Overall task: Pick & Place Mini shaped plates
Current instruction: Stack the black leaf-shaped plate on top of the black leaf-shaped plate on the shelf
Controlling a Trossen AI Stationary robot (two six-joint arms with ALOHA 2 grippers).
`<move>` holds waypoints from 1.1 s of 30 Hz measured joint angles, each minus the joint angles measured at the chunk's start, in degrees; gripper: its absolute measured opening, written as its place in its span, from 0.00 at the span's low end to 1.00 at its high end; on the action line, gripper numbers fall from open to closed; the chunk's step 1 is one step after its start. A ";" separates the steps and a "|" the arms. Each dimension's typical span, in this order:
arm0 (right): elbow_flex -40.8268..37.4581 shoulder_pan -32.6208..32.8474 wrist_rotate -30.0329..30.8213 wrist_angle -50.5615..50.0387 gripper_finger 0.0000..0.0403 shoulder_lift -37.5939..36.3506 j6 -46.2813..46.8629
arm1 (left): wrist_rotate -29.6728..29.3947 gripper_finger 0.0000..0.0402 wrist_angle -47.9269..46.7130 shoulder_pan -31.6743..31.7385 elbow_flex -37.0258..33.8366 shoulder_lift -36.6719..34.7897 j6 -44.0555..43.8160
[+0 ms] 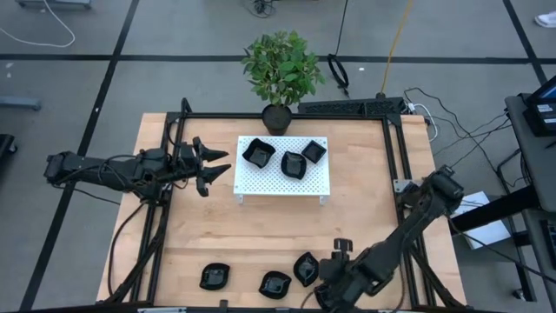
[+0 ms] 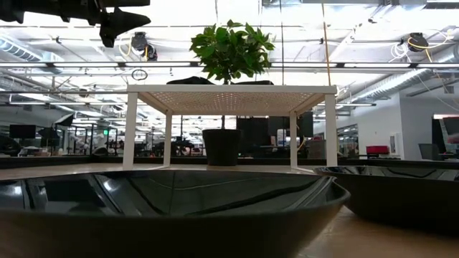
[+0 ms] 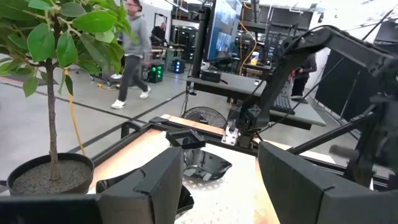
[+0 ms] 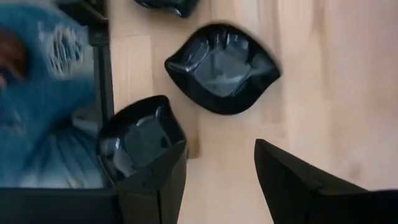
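Note:
Three glossy black mini plates [image 1: 294, 163] lie on the white perforated platform [image 1: 261, 183]. Four more rest on the table near its near edge: one [image 1: 215, 276], a squarish one [image 1: 275, 283], a leaf-shaped one [image 1: 306, 268] and a rounded one. My left gripper [image 1: 217, 165] hangs open in the air just left of the platform, facing the plates [image 3: 205, 167] on it. My right gripper [image 4: 217, 180] is open and points down over the near edge. The leaf-shaped plate [image 4: 221, 68] lies ahead of it. A rounded plate [image 4: 140, 140] sits partly over the table's edge, in line with one finger [image 4: 155, 180]. My right gripper has one finger overlapping the rounded plate's rim [image 4: 168, 134] in view, coming from above. I cannot tell how high it is or whether it touches the plate. The plate lies flat at the table's near edge. My left gripper touches nothing.
A potted plant [image 1: 280, 74] stands at the far edge behind the platform. A black frame [image 1: 395, 148] runs along the table's sides. A person in blue jeans [image 4: 43, 93] stands close at the near edge, and another person [image 3: 130, 50] walks in the room. Bare wood lies between the platform and the near plates.

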 joint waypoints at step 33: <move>-12.00 -0.11 -13.44 17.52 0.43 7.43 27.15 | -0.01 0.53 0.00 -0.02 0.00 0.01 0.00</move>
